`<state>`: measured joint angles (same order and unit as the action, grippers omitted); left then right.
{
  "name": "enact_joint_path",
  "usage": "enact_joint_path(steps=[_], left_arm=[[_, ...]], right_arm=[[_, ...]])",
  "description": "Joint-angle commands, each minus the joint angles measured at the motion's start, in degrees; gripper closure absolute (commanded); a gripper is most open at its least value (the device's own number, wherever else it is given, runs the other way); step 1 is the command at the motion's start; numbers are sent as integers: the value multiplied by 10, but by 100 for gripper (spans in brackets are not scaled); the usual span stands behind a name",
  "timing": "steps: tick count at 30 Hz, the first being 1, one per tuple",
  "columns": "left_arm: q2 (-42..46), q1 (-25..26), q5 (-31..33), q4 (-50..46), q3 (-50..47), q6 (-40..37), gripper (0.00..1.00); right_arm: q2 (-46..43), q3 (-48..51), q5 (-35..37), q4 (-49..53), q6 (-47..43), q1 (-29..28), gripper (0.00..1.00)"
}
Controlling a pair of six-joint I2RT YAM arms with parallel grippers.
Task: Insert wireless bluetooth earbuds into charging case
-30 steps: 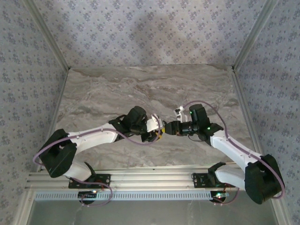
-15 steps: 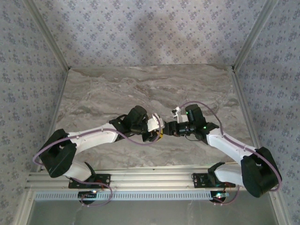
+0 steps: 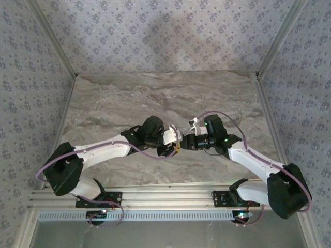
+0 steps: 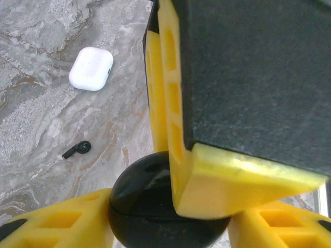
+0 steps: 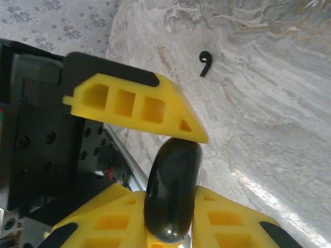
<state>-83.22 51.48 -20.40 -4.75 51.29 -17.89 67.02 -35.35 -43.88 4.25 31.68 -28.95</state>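
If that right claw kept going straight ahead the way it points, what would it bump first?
Most likely the left claw, facing it tip to tip; the black case that both seem to grip fills the gap between them.

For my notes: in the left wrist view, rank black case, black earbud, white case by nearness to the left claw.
1. black case: gripped in the left claw, bottom.
2. black earbud: left, middle.
3. white case: upper left, farthest.

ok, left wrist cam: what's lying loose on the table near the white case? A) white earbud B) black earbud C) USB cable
B: a black earbud lies on the marble table, apart from the closed white case.
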Motion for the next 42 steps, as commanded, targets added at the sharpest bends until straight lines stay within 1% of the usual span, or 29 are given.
enact_joint_path(steps=[1,6,12,13,15,16,18,22,25,27,28,31,33,37,42], left_arm=[[34,-6,-31,-37,32,-7,39],[66,-42,-92,-56,30,-14,35],[91,-104,-173,-113,41,-37,35],[94,-111,-187,-128,46,-48,35],[102,-121,-224,-163,57,-96,35],[108,-121,-230,-176,58,-119,35],[119,-121,-230,-188,58,-150,36],[120,-121,-225,-213,76,-180,37],[110,-115,-229,-244,94,-216,40],[107,-106,-224,-258,101,-247,46],[105,-101,-220,-265,104,-260,48],[100,-86,-208,-271,112,-279,48],[93,-79,-203,-278,121,-288,48],[75,-66,-199,-293,135,-302,48],[56,-59,-199,-304,142,-305,54]], right_arm=[[-25,-27,24,67,-65,9,79],[-54,-46,27,117,-142,25,80],[-80,-76,20,159,-233,42,81],[-81,-81,20,166,-250,43,81],[-81,-95,16,180,-297,43,81],[-81,-101,12,187,-317,43,81],[-79,-116,1,202,-359,45,81],[-70,-143,-21,246,-453,41,81],[-68,-157,-37,275,-554,31,82],[-69,-161,-27,280,-591,19,82],[-68,-165,-18,287,-615,13,82],[-50,-186,-4,326,-672,-5,83],[-35,-200,6,343,-698,-20,83],[-16,-211,20,340,-722,-47,83],[-15,-210,18,314,-734,-61,83]])
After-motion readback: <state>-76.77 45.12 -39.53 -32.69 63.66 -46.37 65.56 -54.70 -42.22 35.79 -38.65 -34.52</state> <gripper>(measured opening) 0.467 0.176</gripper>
